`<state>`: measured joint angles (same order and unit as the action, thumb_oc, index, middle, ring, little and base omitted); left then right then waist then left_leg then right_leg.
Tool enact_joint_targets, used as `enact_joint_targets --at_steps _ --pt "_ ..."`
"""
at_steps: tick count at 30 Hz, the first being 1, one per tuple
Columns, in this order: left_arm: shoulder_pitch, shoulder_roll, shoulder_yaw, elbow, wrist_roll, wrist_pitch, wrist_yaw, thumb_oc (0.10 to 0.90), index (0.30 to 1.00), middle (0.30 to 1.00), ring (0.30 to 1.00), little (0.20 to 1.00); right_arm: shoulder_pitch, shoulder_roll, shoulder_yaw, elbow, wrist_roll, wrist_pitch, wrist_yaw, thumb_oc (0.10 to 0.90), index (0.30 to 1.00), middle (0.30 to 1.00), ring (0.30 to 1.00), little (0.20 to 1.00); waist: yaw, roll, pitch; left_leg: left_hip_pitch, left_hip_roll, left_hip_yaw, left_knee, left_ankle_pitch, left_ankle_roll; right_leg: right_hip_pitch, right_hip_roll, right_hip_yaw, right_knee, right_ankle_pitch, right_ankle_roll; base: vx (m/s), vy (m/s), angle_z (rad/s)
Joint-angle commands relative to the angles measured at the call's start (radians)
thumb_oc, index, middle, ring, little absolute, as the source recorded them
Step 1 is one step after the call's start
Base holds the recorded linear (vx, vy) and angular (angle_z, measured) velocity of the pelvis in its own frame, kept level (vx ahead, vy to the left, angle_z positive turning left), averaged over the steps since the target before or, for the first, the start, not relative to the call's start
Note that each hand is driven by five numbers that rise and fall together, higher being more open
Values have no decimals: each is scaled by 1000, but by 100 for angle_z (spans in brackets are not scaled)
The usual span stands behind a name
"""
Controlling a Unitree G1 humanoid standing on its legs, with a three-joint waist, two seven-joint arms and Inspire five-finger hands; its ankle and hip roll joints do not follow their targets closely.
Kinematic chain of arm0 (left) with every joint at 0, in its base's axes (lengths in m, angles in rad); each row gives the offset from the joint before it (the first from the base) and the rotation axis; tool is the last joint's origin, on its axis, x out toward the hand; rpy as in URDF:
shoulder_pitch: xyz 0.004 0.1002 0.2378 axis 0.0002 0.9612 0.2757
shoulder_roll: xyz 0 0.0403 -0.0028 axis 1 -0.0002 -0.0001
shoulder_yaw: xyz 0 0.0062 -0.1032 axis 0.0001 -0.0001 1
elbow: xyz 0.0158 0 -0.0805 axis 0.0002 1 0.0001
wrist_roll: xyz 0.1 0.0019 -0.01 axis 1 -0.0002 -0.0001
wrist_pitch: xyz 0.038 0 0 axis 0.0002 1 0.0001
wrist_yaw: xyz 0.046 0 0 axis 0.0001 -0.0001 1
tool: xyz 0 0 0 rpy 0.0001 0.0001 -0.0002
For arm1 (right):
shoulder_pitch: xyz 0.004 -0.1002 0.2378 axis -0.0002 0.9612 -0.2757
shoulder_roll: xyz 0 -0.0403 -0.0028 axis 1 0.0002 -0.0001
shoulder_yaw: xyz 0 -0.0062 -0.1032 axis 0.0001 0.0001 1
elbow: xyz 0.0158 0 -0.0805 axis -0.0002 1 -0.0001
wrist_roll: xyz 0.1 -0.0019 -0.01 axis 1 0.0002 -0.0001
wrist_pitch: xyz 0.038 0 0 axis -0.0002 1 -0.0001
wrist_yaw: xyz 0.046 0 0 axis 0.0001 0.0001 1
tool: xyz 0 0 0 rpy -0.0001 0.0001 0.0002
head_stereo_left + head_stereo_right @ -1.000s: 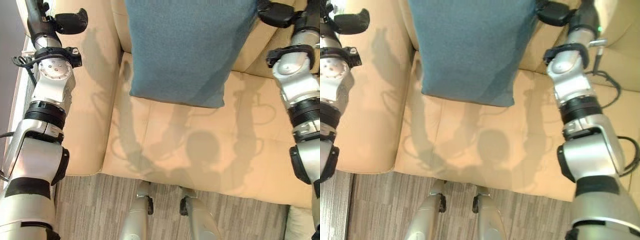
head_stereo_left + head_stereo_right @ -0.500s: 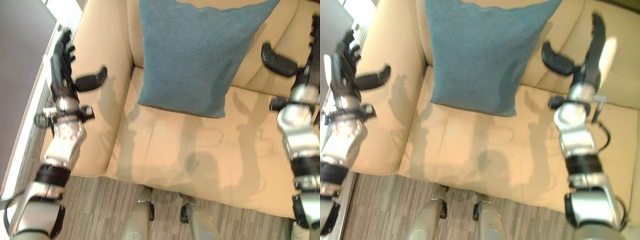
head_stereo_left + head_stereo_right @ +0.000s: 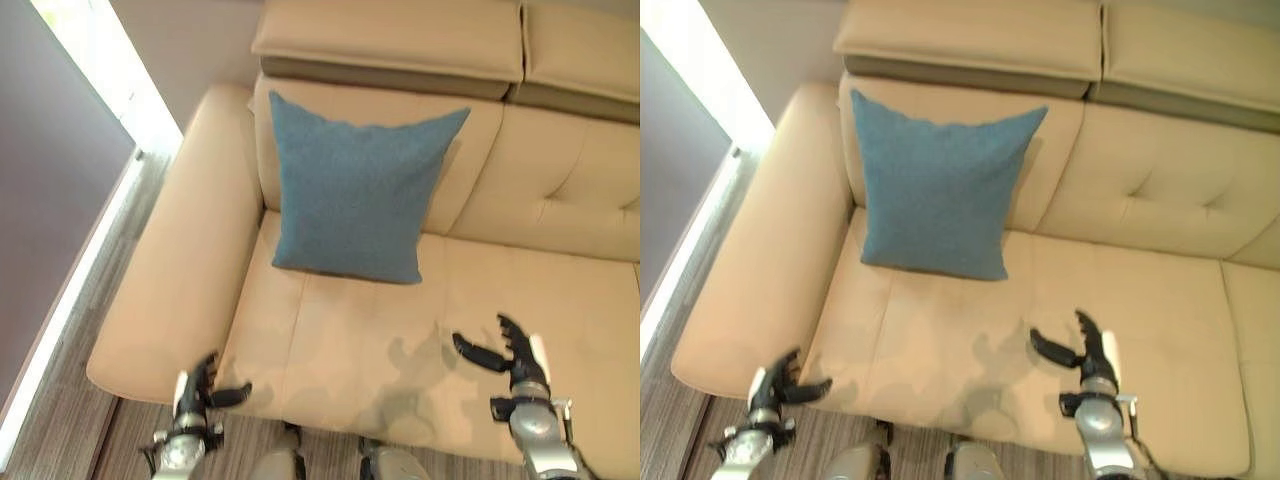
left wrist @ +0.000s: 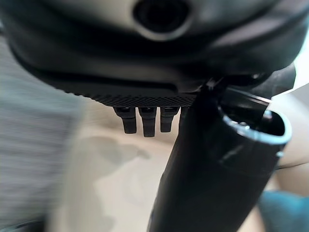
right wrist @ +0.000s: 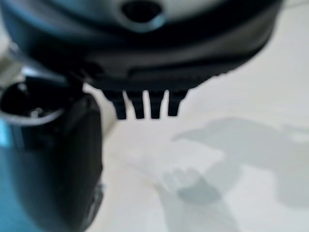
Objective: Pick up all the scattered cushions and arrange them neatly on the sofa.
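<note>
The blue cushion stood upright against the sofa backrest at the seat's left end. Both hands hung at the front edge, fingers spread and empty: left hand, right hand. The wrist views showed straight fingertips over bare seat.

Past the furniture I see a grey-brown striped carpet floor along the lower edge of my head views and up the left side. A bright white strip of light runs diagonally across the upper left, beside a plain grey wall panel. Behind the seating, a pale greyish wall shows along the top edge.
</note>
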<state>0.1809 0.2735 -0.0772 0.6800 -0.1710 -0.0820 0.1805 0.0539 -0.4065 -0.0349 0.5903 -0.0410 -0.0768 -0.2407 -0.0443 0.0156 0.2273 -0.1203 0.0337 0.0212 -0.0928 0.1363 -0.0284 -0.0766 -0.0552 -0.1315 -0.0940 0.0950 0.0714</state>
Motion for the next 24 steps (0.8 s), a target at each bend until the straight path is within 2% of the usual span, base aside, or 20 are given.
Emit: enact_joint_targets --at_steps 1,2,5,8,9,10,11,12,14,16,17,20,21,22,24 --pt "-45 36 -2 65 86 -46 -7 800 900 900 900 900 -15 -53 10 28 -45 -63 -11 800 900 900 900 900 9 -16 -124 65 4 28 6 -127 -26 36 -8 -20 70 -133 42 -42 -75 0" --pt "-46 28 -7 136 108 -38 -7 800 900 900 900 900 -10 -39 38 104 -51 -57 -1 800 900 900 900 900 11 -18 -128 80 8 28 6 -123 -29 51 -1 -17 65 -139 36 -34 -55 1" --pt "-55 25 -15 200 133 -35 3 800 900 900 900 900 -9 -29 63 167 -58 -56 1 800 900 900 900 900 15 -23 -127 88 13 28 12 -117 -35 70 6 -19 48 -142 31 -60 -81 3" --pt "-91 26 -25 278 149 -35 27 800 900 900 900 900 -32 -17 109 265 -63 -50 3 800 900 900 900 900 18 -36 -109 47 16 22 96 -123 -45 79 3 -29 24 -134 25 -166 -85 5" --pt "-104 25 -31 294 152 -35 30 800 900 900 900 900 -40 -15 125 282 -68 -46 6 800 900 900 900 900 20 -41 -99 26 13 19 136 -137 -48 71 -1 -30 27 -131 22 -344 -58 2" --pt "-126 19 -40 326 161 -37 35 800 900 900 900 900 -62 -15 150 318 -77 -43 6 800 900 900 900 900 25 -55 -86 19 -13 2 219 -196 -48 51 -18 -28 39 -120 20 -257 -24 3" --pt "-127 19 -39 327 161 -37 35 800 900 900 900 900 -63 -15 150 318 -77 -43 6 800 900 900 900 900 25 -54 -84 17 -12 2 226 -200 -48 52 -17 -28 40 -121 20 -266 1 0" --pt "-135 12 -41 335 161 -38 38 800 900 900 900 900 -77 -16 162 339 -83 -38 5 800 900 900 900 900 29 -57 -78 29 -28 -19 286 -227 -46 44 -21 -24 47 -112 18 -145 28 -8" --pt "-138 -2 -40 352 154 -38 39 800 900 900 900 900 -94 -15 171 369 -92 -29 5 800 900 900 900 900 27 -61 -86 52 -51 -54 360 -244 -40 20 -25 -19 59 -99 17 -184 54 -22" --pt "-143 -23 -42 356 137 -41 37 800 900 900 900 900 -115 -10 182 408 -95 -18 8 800 900 900 900 900 21 -47 -93 103 -56 -86 414 -254 -42 -3 -17 -12 83 -91 18 -166 102 -35" --pt "-142 -29 -45 351 133 -41 36 800 900 900 900 900 -116 -8 183 411 -96 -12 13 800 900 900 900 900 16 -41 -97 120 -58 -100 421 -253 -41 -17 -16 -8 95 -87 20 -176 130 -18" --pt "-152 -40 -64 341 129 -40 38 800 900 900 900 900 -127 -1 185 442 -102 -6 8 800 900 900 900 900 -1 -26 -108 187 -62 -106 320 -295 -28 -74 -17 -4 123 -61 37 -221 148 5" --pt "-169 -40 -78 342 135 -40 40 800 900 900 900 900 -135 8 188 460 -103 1 4 800 900 900 900 900 -13 -32 -107 206 -82 -105 246 -351 -2 -111 -35 -5 127 -29 56 -263 155 7" --pt "-170 -40 -78 342 135 -40 40 800 900 900 900 900 -135 8 188 460 -103 1 4 800 900 900 900 900 -13 -32 -107 208 -82 -105 244 -350 -2 -112 -35 -5 127 -29 56 -294 171 -9" --pt "-192 -34 -85 360 145 -43 47 800 900 900 900 900 -153 24 207 487 -119 11 -1 800 900 900 900 900 -12 -52 -82 197 -115 -98 195 -366 27 -162 -63 -6 98 38 91 -343 175 -2"
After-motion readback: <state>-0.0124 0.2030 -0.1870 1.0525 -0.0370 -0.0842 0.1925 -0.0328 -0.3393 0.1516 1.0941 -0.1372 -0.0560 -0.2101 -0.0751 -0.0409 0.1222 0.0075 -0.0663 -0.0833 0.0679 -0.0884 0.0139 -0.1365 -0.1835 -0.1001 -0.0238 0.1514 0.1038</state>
